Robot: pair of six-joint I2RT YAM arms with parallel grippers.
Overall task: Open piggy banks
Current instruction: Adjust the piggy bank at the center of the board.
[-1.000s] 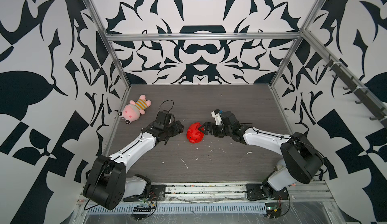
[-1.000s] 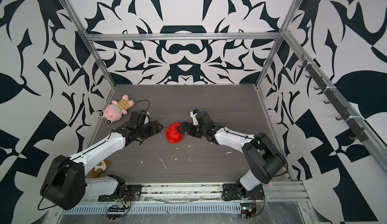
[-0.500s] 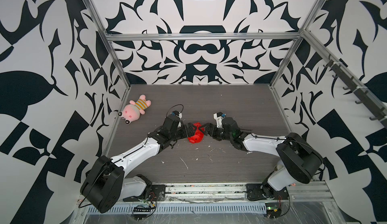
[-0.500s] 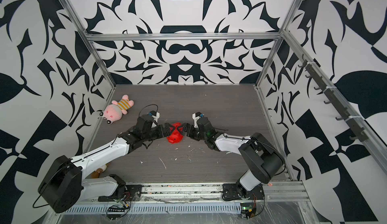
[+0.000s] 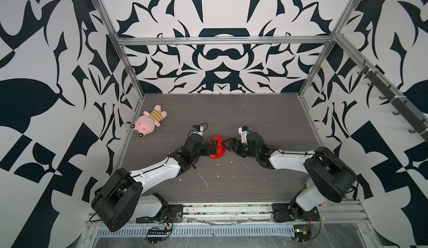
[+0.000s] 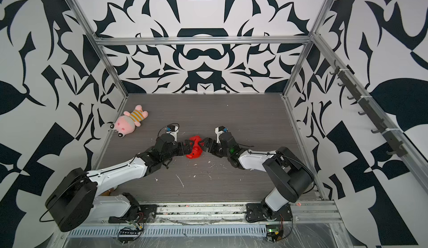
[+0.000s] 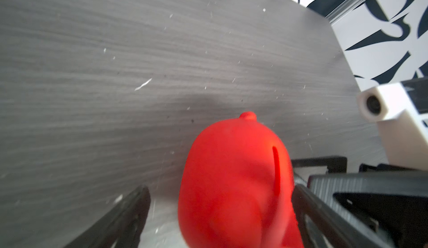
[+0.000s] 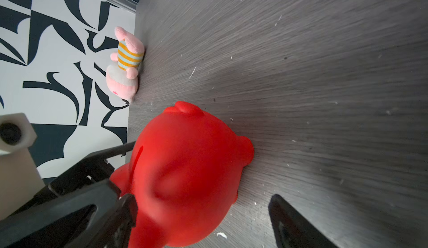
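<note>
The red piggy bank (image 5: 217, 147) (image 6: 195, 147) lies mid-table between my two arms. My left gripper (image 5: 212, 149) (image 6: 187, 148) reaches it from the left and is open. In the left wrist view the piggy bank (image 7: 234, 184) sits between the jaws: one finger (image 7: 310, 214) is against it by the coin slot (image 7: 275, 168), the other finger (image 7: 125, 219) stands apart. My right gripper (image 5: 225, 146) (image 6: 204, 144) comes from the right, open. In the right wrist view the piggy bank (image 8: 185, 165) touches one finger (image 8: 115, 214); table shows before the other finger (image 8: 294, 223). The belly plug is hidden.
A pink plush pig (image 5: 150, 122) (image 6: 129, 121) (image 8: 126, 66) in a striped shirt lies by the left wall at the back. White crumbs (image 5: 203, 180) dot the grey table (image 5: 254, 119) in front of the grippers. Patterned walls close in three sides.
The left arm has moved inward: the left gripper came from the pig's left and now straddles it, opening wider on the way. The right gripper stayed at the pig and narrowed slightly.
</note>
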